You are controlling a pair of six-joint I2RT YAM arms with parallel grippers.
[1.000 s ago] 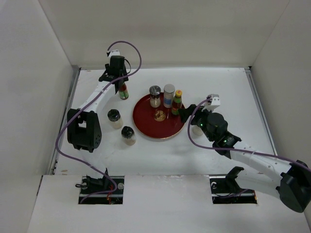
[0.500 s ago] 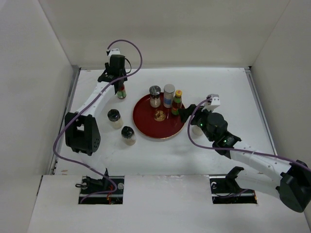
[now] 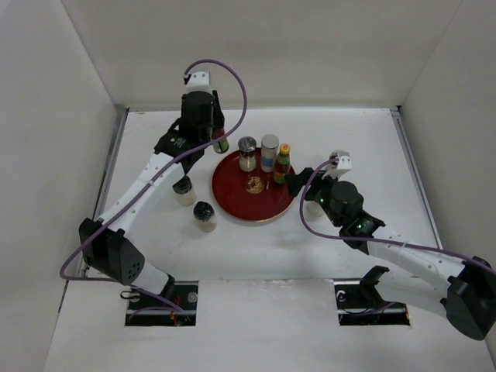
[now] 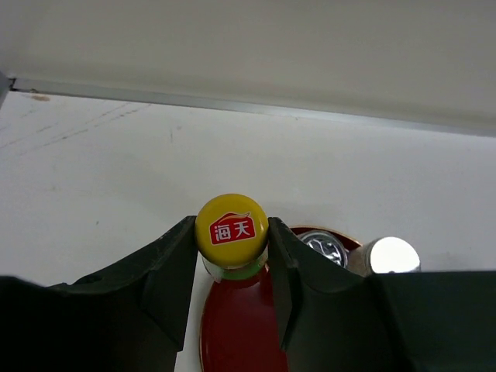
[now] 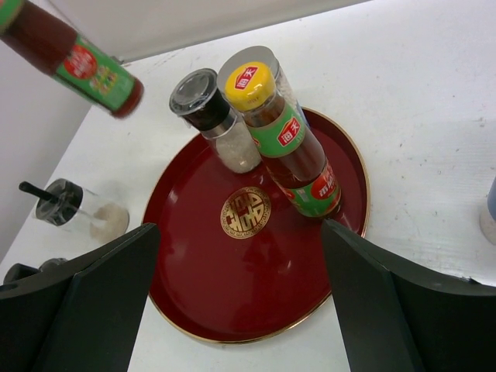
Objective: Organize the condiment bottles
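A slim red-sauce bottle [image 5: 85, 66] with a yellow cap hangs in the air above the far-left rim of the round red tray [image 5: 225, 298]. It is pinched at its green neck by the left gripper [image 4: 232, 246], whose fingers press on either side just under the cap. The cap is uppermost and the base points down toward the tray, so the long axis runs roughly vertical. The right wrist view shows it slanting more than its standing twin, though the lens may account for that.

Already upright along the tray's far side are a dark-lidded glass shaker [image 5: 225, 132], a silver-lidded white shaker [image 3: 269, 152] and the second sauce bottle [image 5: 291, 139]. Two squat jars [image 3: 183, 190] wait on the table left of the tray.

The right gripper [image 5: 240, 225] hangs well above the table by the tray's right edge, fingers spread wide and holding nothing.

The step looks to be placement. It would go best by bringing the bottle square over bare tray beside the dark-lidded shaker. The bottle should then come straight down and be released only once its base sits flat, since so narrow a bottle could topple into its neighbours.
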